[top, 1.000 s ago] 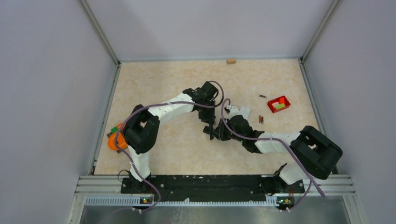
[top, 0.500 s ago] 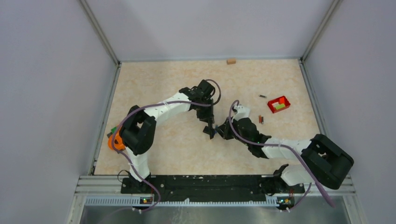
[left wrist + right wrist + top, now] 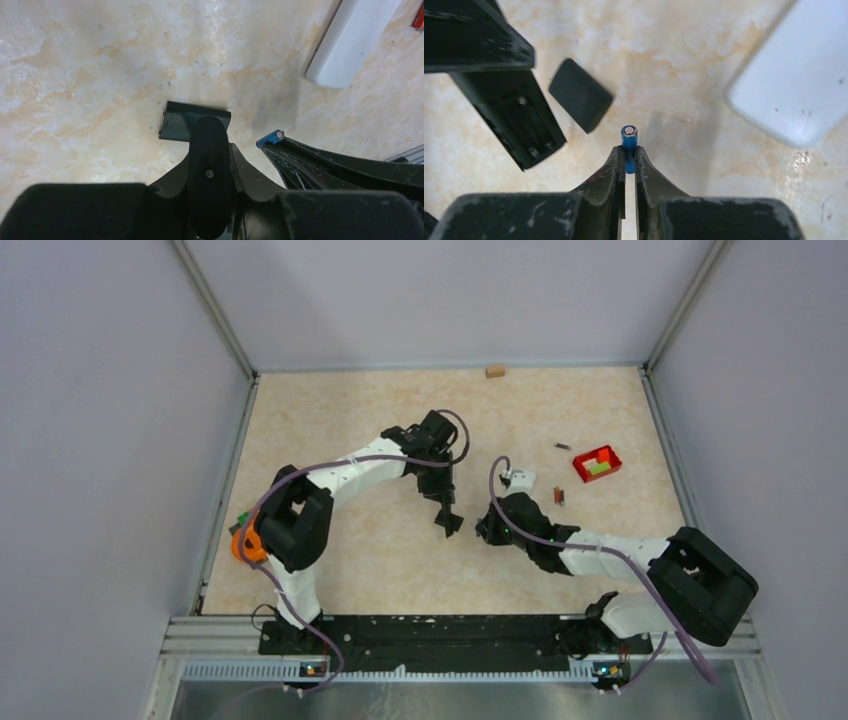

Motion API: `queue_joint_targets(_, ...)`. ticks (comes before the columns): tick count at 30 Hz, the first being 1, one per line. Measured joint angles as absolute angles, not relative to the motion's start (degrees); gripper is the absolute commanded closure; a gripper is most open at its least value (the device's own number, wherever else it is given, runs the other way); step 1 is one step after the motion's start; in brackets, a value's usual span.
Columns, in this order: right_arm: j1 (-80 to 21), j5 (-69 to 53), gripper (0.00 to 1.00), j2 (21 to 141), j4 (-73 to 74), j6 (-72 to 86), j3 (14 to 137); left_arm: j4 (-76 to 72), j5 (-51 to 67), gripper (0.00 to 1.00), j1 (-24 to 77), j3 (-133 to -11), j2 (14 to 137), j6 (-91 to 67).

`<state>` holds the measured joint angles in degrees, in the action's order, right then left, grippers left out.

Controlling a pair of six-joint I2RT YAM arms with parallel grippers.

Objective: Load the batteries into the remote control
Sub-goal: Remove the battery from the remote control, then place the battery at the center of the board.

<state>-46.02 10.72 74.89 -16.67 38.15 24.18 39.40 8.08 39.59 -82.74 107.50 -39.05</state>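
One blue battery (image 3: 629, 136) sits pinched between the fingers of our right gripper (image 3: 626, 156), just beside the black remote control (image 3: 506, 112). Our left gripper (image 3: 210, 167) clamps that remote, with its battery bay uncovered. Its dark cover (image 3: 580, 95) lies on the table (image 3: 350, 560). A reddish battery (image 3: 559, 496) and a dark battery (image 3: 562, 446) lie near the red tray (image 3: 606, 454).

In the top view, the right gripper (image 3: 485, 531) has drawn back right of centre, opening a gap to the black remote (image 3: 514, 115). Its jaws have closed on the blue battery (image 3: 629, 136).
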Motion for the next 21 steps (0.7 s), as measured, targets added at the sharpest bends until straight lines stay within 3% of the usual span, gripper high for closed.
queue_joint_targets(4, -46.0, 11.2, 0.96, 75.6, -6.5, 39.3, 27.3, 36.8, 8.1, 1.00, 38.3, -78.9, 105.5, -38.8)
queue_joint_targets(7, -46.0, 11.6, 0.79, 75.9, 0.3, 39.9, 29.9, 35.5, 8.2, 1.00, 35.9, -74.3, 101.7, -38.9)
queue_joint_targets(10, -46.1, 12.8, 0.71, 78.1, 6.1, 40.2, 33.6, 32.9, 8.5, 1.00, 32.8, -70.1, 96.9, -38.9)
queue_joint_targets(16, -46.9, 15.9, 0.69, 84.8, 13.6, 40.7, 40.8, 29.3, 9.3, 1.00, 27.4, -67.0, 88.9, -38.7)
queue_joint_targets(21, -47.2, 16.8, 0.74, 86.8, 16.8, 41.5, 43.5, 27.9, 10.2, 1.00, 25.1, -66.8, 86.0, -37.9)
